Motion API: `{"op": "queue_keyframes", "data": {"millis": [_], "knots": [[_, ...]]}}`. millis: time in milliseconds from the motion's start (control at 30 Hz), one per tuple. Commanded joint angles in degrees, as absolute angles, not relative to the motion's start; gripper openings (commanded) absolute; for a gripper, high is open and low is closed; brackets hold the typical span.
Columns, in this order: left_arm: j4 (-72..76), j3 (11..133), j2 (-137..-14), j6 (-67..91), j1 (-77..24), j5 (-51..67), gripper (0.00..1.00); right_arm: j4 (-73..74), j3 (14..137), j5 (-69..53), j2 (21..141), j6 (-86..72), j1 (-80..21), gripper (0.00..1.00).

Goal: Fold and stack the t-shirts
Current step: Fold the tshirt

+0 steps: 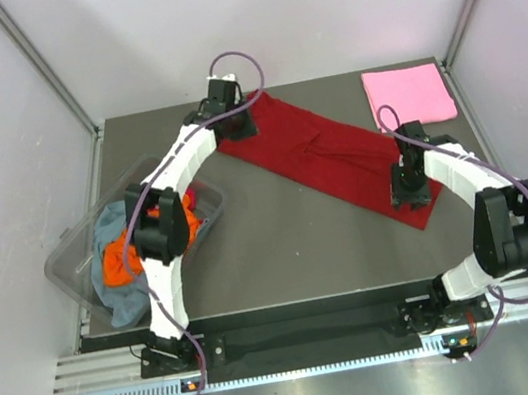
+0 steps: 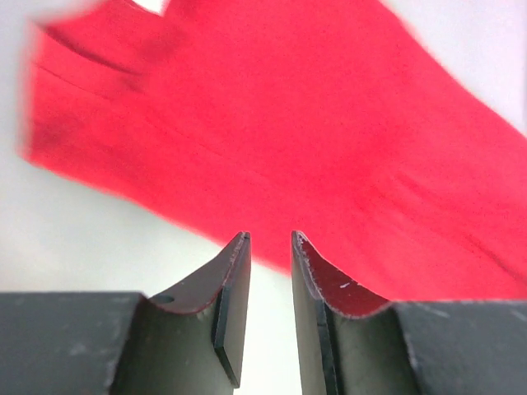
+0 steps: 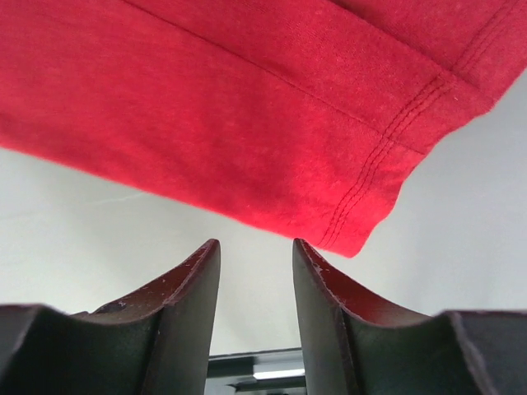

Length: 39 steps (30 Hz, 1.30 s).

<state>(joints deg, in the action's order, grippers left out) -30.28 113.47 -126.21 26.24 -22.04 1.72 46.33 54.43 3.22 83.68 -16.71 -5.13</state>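
Fabric is what I am watching most: the dark red soft cloth t-shirt [image 1: 328,156] is lying flat on the dark grey tabletop [image 1: 282,245], folded lengthwise into a long slanting band. The left gripper [image 1: 231,122] is hanging over the far-left end of that red shirt. In its wrist view I am seeing the two black fingers of the left gripper [image 2: 268,237] standing a narrow way apart with nothing between them, the red cloth [image 2: 288,123] lying just beyond their tips. The right gripper [image 1: 411,195] is hovering at the shirt's near-right end. Its wrist view is showing the fingers of the right gripper [image 3: 255,243] parted somewhat wider, again holding nothing, and the red cloth [image 3: 206,107] sitting just past the tips, its double-stitched hem [image 3: 387,140] running down to a corner. I am reading both tools as loose of the shirt. A light pink folded cloth t-shirt [image 1: 409,95] is resting beyond the red shirt's right end, apart from it. A clear plastic tub [image 1: 67,261] is sitting well to the left of the red shirt, holding an orange crumpled shirt [image 1: 118,262] and a grey-blue shirt [image 1: 119,303].
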Motion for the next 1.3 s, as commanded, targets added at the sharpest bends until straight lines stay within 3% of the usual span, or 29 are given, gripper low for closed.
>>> {"op": "queue_keyframes", "data": {"millis": [0,233,367,533,800,1267], "knots": [[-29.02,105.76,-114.37,26.71,-26.36,7.02,0.32,47.29,55.54,5.36,86.13,-14.24,-6.41,0.42],[-21.71,82.39,-96.60,30.85,-28.39,13.26,0.32,47.02,58.88,8.95,91.31,-8.71,-13.87,0.41],[-21.71,76.75,-91.33,30.50,-28.39,14.85,0.32,45.53,58.10,11.16,90.53,-4.76,-16.69,0.40],[-22.24,71.81,-84.31,30.76,-28.56,16.17,0.31,45.09,57.74,16.86,87.90,3.41,-21.96,0.40],[-24.61,66.10,-73.14,25.93,-28.65,9.41,0.32,43.86,55.29,12.40,85.96,15.37,-21.80,0.40],[-25.58,64.16,-71.89,22.76,-28.56,5.62,0.32,41.84,53.09,11.95,90.61,21.62,-20.04,0.39]]}}
